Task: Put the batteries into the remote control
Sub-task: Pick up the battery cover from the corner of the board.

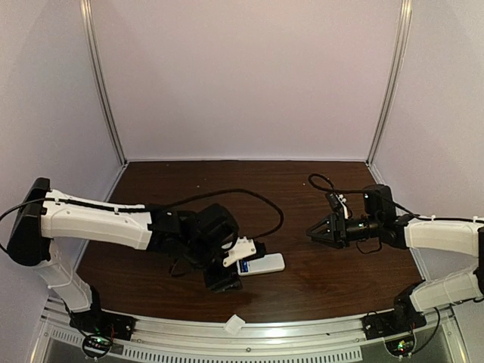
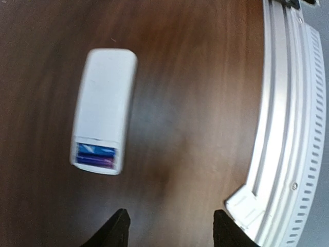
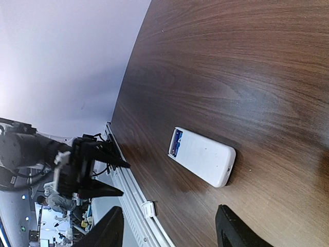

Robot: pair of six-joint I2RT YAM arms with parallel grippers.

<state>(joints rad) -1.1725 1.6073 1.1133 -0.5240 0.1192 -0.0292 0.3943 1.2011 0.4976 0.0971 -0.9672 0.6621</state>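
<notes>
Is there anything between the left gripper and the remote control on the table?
Nothing visible. Only bare table lies between the open left gripper and the remote control. The small white cover sits aside on the metal rail, not in the path.

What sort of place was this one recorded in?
Probably a lab test booth: plain pale walls on aluminium posts enclose a dark wooden table, and a metal rail at its near edge carries the left arm and right arm.
</notes>
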